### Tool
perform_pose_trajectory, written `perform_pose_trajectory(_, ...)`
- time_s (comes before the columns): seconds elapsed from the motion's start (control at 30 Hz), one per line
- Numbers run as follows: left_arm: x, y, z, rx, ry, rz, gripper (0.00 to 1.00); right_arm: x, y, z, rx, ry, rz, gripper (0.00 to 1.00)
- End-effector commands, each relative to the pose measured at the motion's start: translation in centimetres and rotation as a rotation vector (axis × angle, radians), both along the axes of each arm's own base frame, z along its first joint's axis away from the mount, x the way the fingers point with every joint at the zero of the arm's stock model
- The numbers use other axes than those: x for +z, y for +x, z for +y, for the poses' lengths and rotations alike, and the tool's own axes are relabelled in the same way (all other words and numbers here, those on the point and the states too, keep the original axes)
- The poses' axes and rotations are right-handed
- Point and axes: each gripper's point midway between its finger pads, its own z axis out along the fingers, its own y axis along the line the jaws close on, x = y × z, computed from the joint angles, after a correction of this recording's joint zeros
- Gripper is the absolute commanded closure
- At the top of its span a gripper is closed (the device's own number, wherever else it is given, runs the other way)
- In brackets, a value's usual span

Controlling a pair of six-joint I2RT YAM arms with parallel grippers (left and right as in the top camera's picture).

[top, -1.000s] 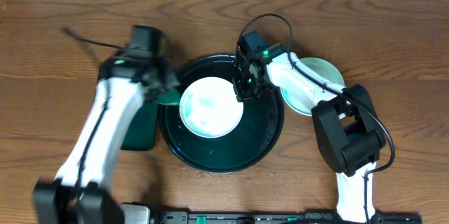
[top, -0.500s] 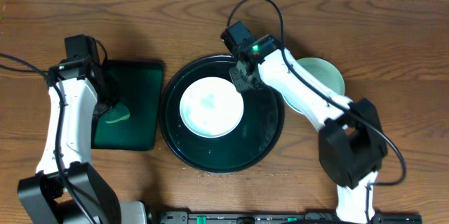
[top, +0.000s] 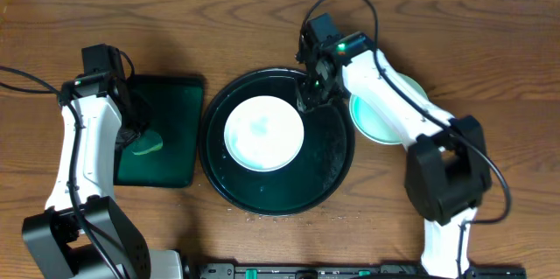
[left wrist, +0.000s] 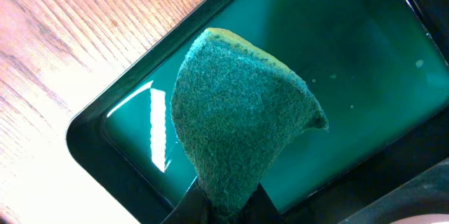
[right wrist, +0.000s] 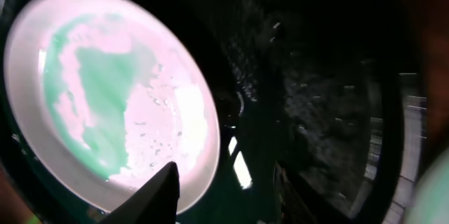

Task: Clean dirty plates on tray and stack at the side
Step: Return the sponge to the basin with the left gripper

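At my left gripper (left wrist: 226,208), the fingers are pressed together on the narrow end of a green sponge (left wrist: 238,126). It stands up from the pinch like a cone, its rough face toward the wrist camera. It hangs above the near corner of the green tray (left wrist: 365,62), and I cannot tell whether it touches the floor. That tray is rectangular and glossy, with nothing else in the part I can see. It lies on the table (top: 262,17) just left of the black tray (top: 328,161).

My right gripper (right wrist: 224,175) is over the black tray's far right part, just beside the white plate (top: 262,132). Its fingers stand apart and hold nothing. One fingertip (right wrist: 165,189) shows over the plate's rim and the other is over the bare tray floor. Whether either tip touches, I cannot tell.

The white plate lies flat in the black tray, a little left of centre and clear of the raised rim. A teal smear covers much of its middle. The tray floor around it is speckled with droplets.

Right of the black tray, on the table and partly under my right arm, lies a mint plate (top: 376,122). Whether it is one plate or a stack, I cannot tell.
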Motion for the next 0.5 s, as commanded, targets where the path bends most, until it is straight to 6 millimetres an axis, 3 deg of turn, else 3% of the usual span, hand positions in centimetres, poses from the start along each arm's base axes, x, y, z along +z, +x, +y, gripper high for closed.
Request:
perform_pose_trajectory(0.0,-0.3,-0.3,0.2,-0.019,0.013,0.016,0.93,-3.2,-1.6,1.2,0.039,0.028,0.105,0.62)
perform_pose_trajectory(0.17,-0.3,-0.2,0.2,-0.020,0.014,0.014,0.93,-6.0,-2.5,1.7,0.049,0.003,0.161,0.69)
perform_pose_trajectory(0.27,-0.2,-0.2,0.2,-0.020,0.014,0.013,0.93,-6.3,-2.7,2.0,0.052,0.017,0.178,0.74)
perform_pose_trajectory(0.33,-0.2,-0.2,0.2,-0.020,0.014,0.014,0.93,-6.4,-2.5,2.3,0.032,0.022,0.171,0.87)
perform_pose_trajectory(0.47,-0.3,-0.4,0.2,-0.020,0.013,0.020,0.93,-7.0,-2.7,2.7,0.031,0.015,0.176,0.99)
